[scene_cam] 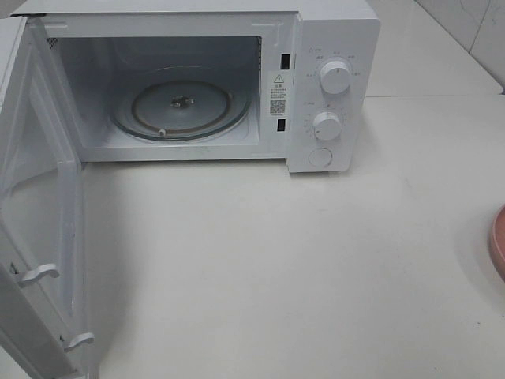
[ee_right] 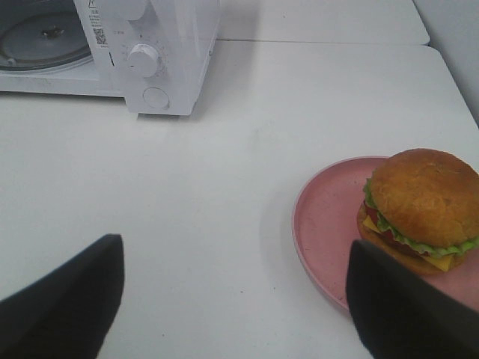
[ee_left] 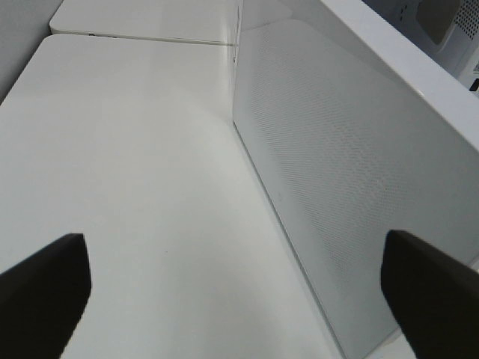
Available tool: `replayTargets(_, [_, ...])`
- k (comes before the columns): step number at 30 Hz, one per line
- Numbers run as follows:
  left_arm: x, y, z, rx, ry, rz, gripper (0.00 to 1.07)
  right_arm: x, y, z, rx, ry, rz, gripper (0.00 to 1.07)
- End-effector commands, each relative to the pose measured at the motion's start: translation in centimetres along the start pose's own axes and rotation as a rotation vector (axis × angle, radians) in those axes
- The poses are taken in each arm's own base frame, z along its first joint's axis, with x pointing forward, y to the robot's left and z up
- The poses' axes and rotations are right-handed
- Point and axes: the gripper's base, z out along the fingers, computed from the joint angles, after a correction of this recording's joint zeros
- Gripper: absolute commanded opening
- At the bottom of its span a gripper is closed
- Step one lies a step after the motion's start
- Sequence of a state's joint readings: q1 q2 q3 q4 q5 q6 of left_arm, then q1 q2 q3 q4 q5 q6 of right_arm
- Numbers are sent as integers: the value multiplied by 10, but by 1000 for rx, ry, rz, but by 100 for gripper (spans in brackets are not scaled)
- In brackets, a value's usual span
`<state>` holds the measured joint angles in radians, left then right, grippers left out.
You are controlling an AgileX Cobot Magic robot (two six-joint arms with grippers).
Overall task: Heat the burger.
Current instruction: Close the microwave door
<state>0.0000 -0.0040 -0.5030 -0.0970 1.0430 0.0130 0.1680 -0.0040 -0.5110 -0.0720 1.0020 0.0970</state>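
The burger [ee_right: 421, 209], with a golden-brown bun, lettuce, tomato and cheese, sits on a pink plate [ee_right: 329, 224] in the right wrist view. My right gripper [ee_right: 232, 303] is open above the table, its dark fingers [ee_right: 67, 299] apart; the burger lies just beyond one fingertip, untouched. In the high view only the plate's rim [scene_cam: 497, 245] shows at the right edge, and the burger and both grippers are out of frame there. My left gripper [ee_left: 239, 292] is open and empty beside the swung-out microwave door [ee_left: 352, 187].
A white microwave [scene_cam: 331, 79] stands at the back with its door [scene_cam: 35, 221] open to the left and a glass turntable [scene_cam: 181, 103] inside. Two knobs [scene_cam: 335, 77] are on its right panel. A white tabletop [scene_cam: 276, 268] spreads in front.
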Motion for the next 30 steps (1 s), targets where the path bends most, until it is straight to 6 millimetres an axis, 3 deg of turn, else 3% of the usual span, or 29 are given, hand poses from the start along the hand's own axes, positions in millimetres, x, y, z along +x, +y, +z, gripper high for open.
replayTargets(1, [1,0,-2,-2,-26,-2,98,2,0,-3,1,-29,7,76])
replayTargets(30, [1,0,-2,-2,-26,-2,98,2,0,-3,1,-29,7,76])
